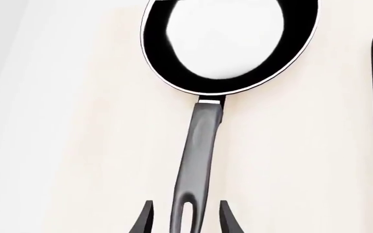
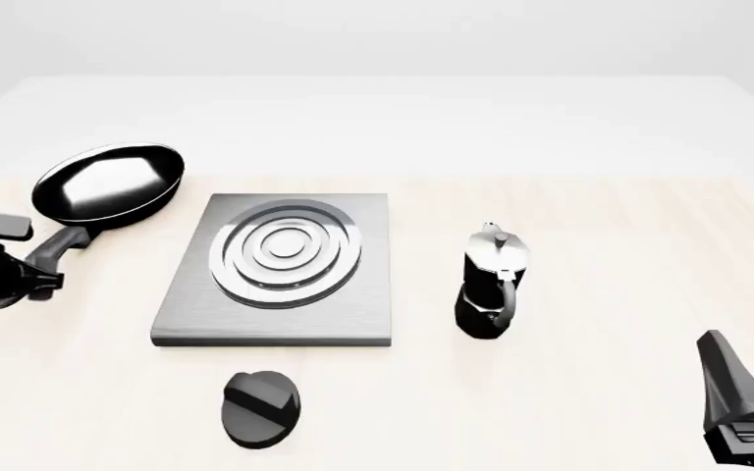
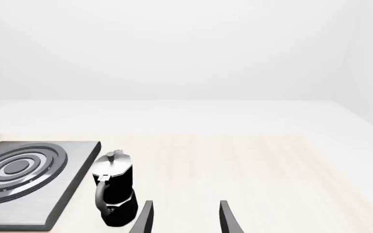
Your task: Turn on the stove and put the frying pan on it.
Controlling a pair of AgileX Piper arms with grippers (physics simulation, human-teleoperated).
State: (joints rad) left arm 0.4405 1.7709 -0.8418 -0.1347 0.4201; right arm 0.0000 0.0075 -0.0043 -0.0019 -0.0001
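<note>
Now the frying pan [image 1: 228, 43] handle end lies between the open left end effector [image 1: 186, 218] fingers.

Glossy black frying pan [image 2: 109, 183] at the upper left of the front view, a pale white sheen across its inside and a thin silver line round the rim. Grey brushed stove [image 2: 279, 270] in the centre, silver concentric rings on top. Black ridged knob [image 2: 259, 408] below it. Black-and-silver moka pot [image 2: 493, 283] to the right. Pale beige wood-grain table [image 2: 587, 392].
</note>
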